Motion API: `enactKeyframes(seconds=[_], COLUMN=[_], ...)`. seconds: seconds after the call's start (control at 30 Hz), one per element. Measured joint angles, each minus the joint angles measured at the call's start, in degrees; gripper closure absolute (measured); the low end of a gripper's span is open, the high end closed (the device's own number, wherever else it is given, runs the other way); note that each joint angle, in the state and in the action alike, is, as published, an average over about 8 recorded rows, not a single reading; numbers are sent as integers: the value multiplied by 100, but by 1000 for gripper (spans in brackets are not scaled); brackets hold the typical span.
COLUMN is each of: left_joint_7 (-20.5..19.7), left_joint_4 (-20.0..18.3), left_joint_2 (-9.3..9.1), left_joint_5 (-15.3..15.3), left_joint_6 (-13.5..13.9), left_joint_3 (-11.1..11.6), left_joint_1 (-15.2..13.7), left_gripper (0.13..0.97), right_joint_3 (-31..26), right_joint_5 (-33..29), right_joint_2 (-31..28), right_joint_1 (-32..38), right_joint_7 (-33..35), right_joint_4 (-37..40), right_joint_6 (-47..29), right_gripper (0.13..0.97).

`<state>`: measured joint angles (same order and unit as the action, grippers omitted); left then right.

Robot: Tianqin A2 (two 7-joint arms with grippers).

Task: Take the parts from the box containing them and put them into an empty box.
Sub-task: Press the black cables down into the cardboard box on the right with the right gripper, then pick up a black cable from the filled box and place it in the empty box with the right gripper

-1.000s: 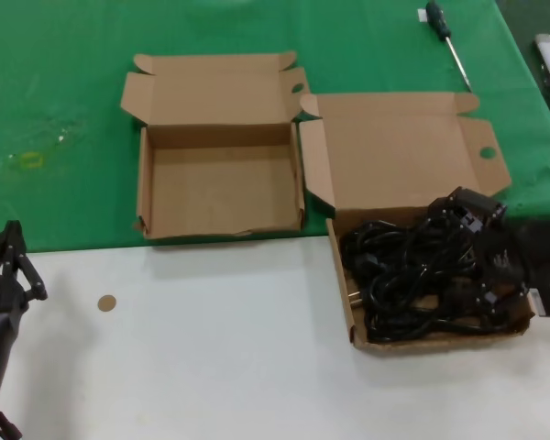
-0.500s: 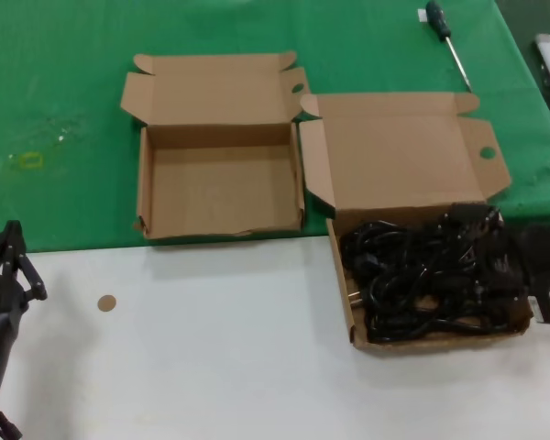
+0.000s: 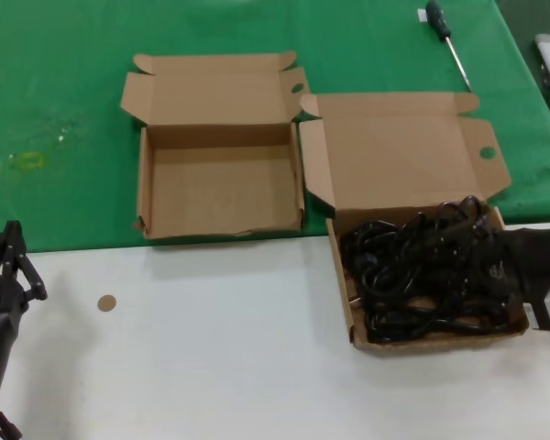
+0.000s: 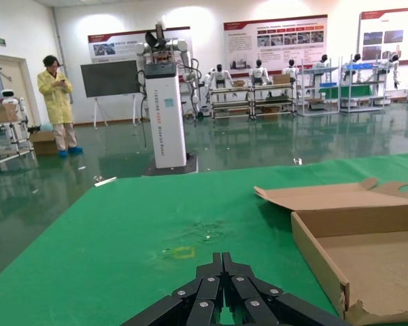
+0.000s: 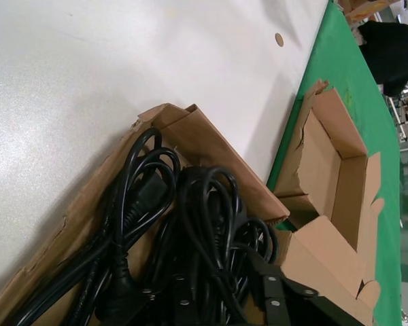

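Change: right gripper (image 3: 495, 240) has dropped from above the cord pile down into it since a second ago; left arm hasn't budged.
Right gripper: buried among the black power cords (image 3: 426, 275) at the right end of the larger cardboard box (image 3: 346, 298); black on black, can't tell if its fingers are spread or pinching.
Power cords: tangled looped bundles with plug ends, all in the larger box's tray; wrist view shows loops lying against the tray wall (image 5: 211, 146).
Larger box: straddles the green cloth (image 3: 64, 92) and the white table (image 3: 211, 348), lid flap laid back.
Smaller cardboard box (image 3: 220, 188): just beside it on the robot's left, on the green cloth, tray bare.
Left gripper (image 3: 7, 266): parked in the air at near-left table edge, fingers pressed together.
Screwdriver (image 3: 447, 41): far right on the cloth, tip almost touching the larger box's lid.
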<state>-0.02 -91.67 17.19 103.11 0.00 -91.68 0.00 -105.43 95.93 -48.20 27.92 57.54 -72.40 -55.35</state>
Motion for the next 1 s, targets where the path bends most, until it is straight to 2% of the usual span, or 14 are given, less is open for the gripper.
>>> enactKeyframes(seconds=[0.1,0.4,0.5,0.77,1.0], left_joint_7=[0,0,0,0,0], left_joint_4=[0,0,0,0,0], left_joint_2=[0,0,0,0,0], left_joint_5=[0,0,0,0,0], left_joint_6=[0,0,0,0,0], left_joint_3=[0,0,0,0,0], left_joint_1=[0,0,0,0,0], left_gripper=[945,945,945,945,945], right_joint_3=[2,22,25,-7,-65], right_joint_5=[3,-10,-17,-44,-117], right_joint_2=[7,-41,-98,-291,-314], right_joint_1=[-10,-72,-94,44,535], right_joint_7=[15,-26,-210,-1336,-2363], right_joint_4=[16,-7,-72,-318,-465], right_joint_6=[3,29,25,-86,-193], right_gripper=[756,879,879,888,890])
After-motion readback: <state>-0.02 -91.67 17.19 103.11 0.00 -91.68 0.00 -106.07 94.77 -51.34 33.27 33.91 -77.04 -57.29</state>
